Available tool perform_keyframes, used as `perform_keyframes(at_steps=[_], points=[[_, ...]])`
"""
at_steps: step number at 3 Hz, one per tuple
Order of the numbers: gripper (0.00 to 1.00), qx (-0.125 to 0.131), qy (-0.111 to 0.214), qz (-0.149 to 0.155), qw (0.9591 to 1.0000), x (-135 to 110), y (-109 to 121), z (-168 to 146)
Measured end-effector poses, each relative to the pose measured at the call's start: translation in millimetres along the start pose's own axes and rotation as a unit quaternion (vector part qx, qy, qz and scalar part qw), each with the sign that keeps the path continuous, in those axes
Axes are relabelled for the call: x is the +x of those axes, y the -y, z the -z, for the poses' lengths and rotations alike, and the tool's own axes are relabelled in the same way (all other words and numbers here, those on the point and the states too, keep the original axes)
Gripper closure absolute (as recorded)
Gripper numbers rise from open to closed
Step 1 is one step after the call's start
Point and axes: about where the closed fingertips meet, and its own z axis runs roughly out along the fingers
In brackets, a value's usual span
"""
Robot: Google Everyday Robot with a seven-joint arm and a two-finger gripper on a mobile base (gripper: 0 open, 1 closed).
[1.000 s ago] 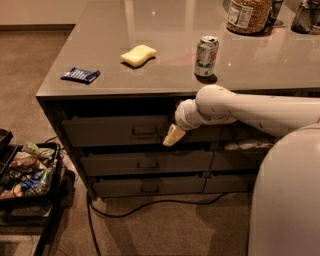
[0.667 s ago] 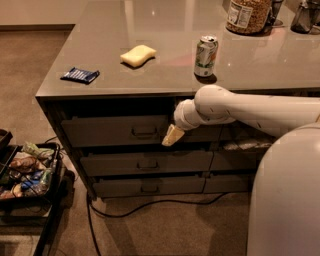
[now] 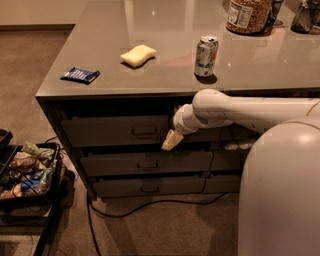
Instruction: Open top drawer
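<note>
The top drawer [image 3: 100,131] is the uppermost grey front under the counter, with a rectangular metal loop handle [image 3: 144,131] at its centre. It sits roughly flush with the cabinet. My white arm reaches in from the right. The gripper [image 3: 171,140], with pale yellowish fingertips, hangs just right of and slightly below the handle, in front of the drawer's right end. It does not visibly touch the handle.
Two shorter drawer fronts [image 3: 145,163] lie below. On the counter [image 3: 165,75] sit a yellow sponge [image 3: 138,55], a blue packet [image 3: 80,75], a soda can [image 3: 206,55] and a jar [image 3: 249,15]. A black tray of clutter [image 3: 27,172] stands at the left floor; a cable [image 3: 150,204] crosses the carpet.
</note>
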Motion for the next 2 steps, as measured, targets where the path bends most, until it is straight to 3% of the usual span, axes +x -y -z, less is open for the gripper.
perform_keyframes(at_steps=[2], points=[[0.42, 0.0, 0.0, 0.0, 1.0, 0.0, -0.1, -0.1]])
